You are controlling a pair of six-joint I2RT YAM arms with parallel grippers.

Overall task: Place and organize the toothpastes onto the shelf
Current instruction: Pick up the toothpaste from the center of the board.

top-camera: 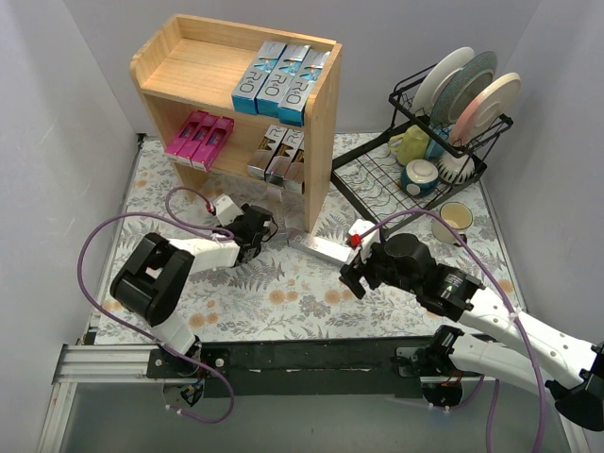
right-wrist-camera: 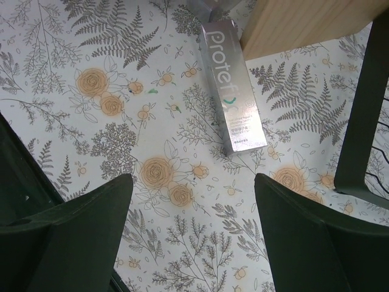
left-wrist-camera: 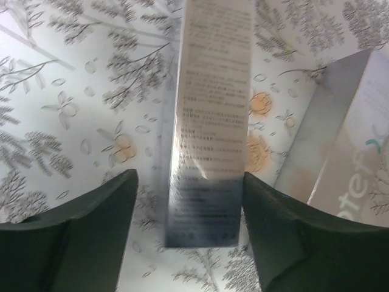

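The wooden shelf [top-camera: 326,123] holds three blue-and-silver toothpastes [top-camera: 283,77] on its top level. On its lower level are pink ones [top-camera: 200,137] and silver-black ones [top-camera: 278,156]. My left gripper [top-camera: 271,229] [left-wrist-camera: 188,176] is open and straddles the end of a silver toothpaste box [left-wrist-camera: 213,121]. The right finger sits at the box's edge and the left finger stands apart from it. A second silver box [top-camera: 323,248] [right-wrist-camera: 234,91] lies on the mat beside the shelf's corner [right-wrist-camera: 304,21]. My right gripper [top-camera: 351,274] [right-wrist-camera: 193,179] hovers open just short of it, with nothing between its fingers.
A black wire dish rack [top-camera: 377,179] with plates and cups stands at the back right. A mug [top-camera: 457,217] sits on the mat in front of it. Purple cables loop off both arms. Grey walls close in the left, right and back.
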